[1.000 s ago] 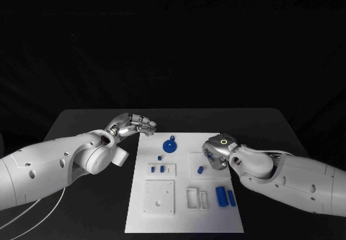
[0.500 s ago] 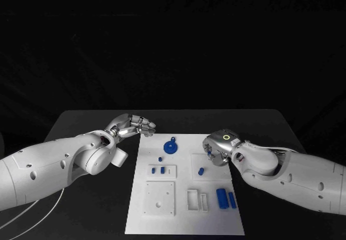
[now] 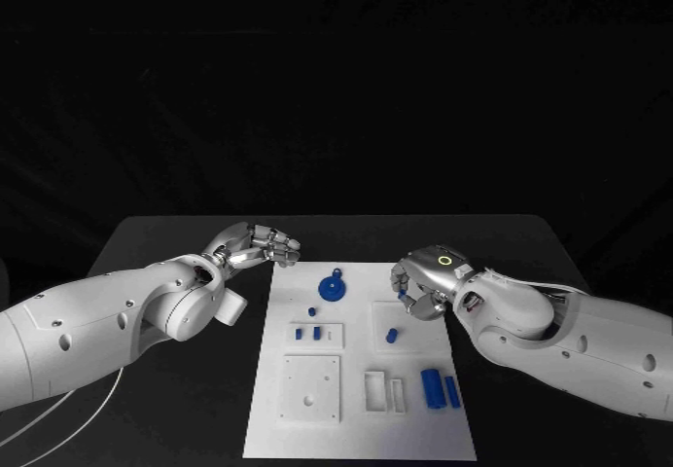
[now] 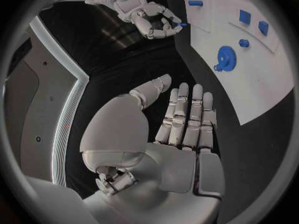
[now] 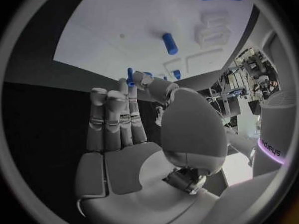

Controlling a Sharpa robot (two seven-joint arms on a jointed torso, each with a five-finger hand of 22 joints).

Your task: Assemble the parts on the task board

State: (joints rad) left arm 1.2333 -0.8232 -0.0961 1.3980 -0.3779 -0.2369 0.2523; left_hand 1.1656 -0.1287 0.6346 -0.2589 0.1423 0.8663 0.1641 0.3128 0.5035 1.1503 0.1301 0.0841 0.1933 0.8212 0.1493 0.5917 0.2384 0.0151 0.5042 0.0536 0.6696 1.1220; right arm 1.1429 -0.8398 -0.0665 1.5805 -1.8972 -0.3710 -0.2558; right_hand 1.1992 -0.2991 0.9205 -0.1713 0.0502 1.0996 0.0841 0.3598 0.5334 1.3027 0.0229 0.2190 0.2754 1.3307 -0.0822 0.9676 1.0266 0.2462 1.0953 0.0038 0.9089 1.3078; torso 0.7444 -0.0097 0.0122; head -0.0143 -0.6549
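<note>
The board (image 3: pixel 359 428) lay mid-table (image 3: pixel 168 233). The left hand (image 3: pixel 260 243) hovered off its far left corner, the gear (image 3: pixel 331 286) just beyond its fingertips. The right hand (image 3: pixel 421 282) hung over the board's right edge, pinching a small peg (image 5: pixel 131 77) at its fingertips, another peg (image 3: pixel 391 335) standing below them.

Matt black bench (image 3: pixel 168 243) carries a smooth matt white plastic board (image 3: pixel 358 428) with glossy blue plastic parts (image 3: pixel 432 386); each robot hand (image 3: pixel 260 243) (image 3: pixel 421 282) looks satin silver metal.

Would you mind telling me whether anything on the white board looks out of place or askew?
Nothing stands out. The white task board lies square, the blue gear and small blue parts rest on it, and the right hand pinches one small blue peg.
</note>
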